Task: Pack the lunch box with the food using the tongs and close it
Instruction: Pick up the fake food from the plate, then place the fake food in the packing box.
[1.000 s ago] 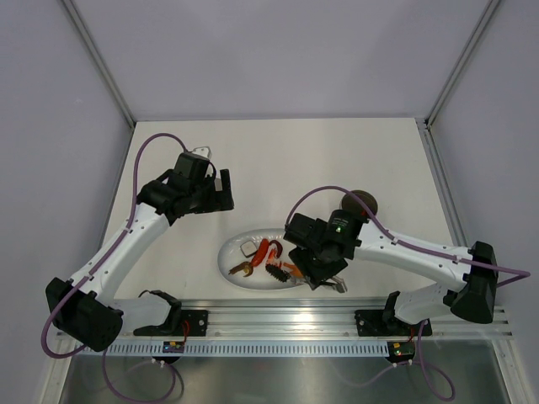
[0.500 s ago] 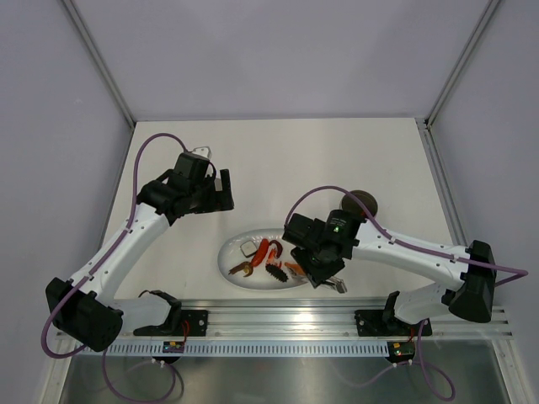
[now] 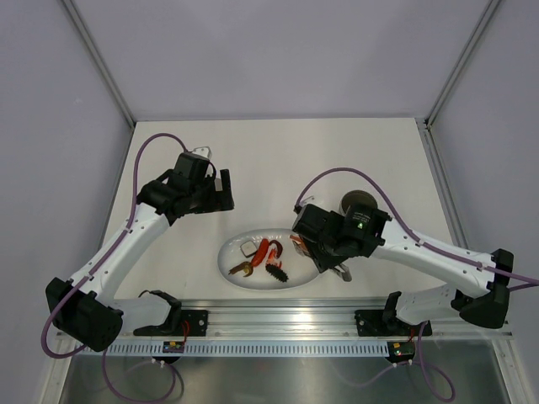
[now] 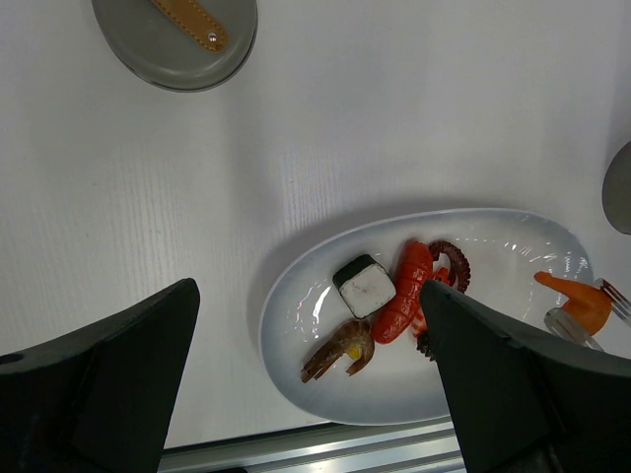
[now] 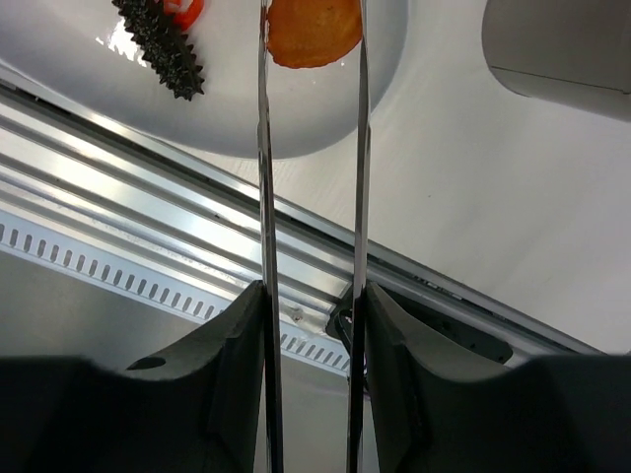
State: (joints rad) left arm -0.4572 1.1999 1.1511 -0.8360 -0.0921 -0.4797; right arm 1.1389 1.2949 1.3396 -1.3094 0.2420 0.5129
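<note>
Tongs [image 5: 263,197], squeezed in the right fingers [image 5: 232,335], pinched an orange piece [image 5: 313,30] over the plate [image 5: 227,108]; next it needed carrying to the lunch box [image 5: 562,44]; left fingers [image 4: 108,374] gaped empty

A robotics lab test cell. A white table [image 3: 278,160] is boxed in by plain grey walls [image 3: 278,50] on aluminium posts [image 3: 93,55]. Two cabled arms [image 3: 126,244] are bolted to a slotted rail [image 3: 278,318] along the near edge. The food [image 4: 409,291] on the plate [image 4: 296,320] is toy-like.
</note>
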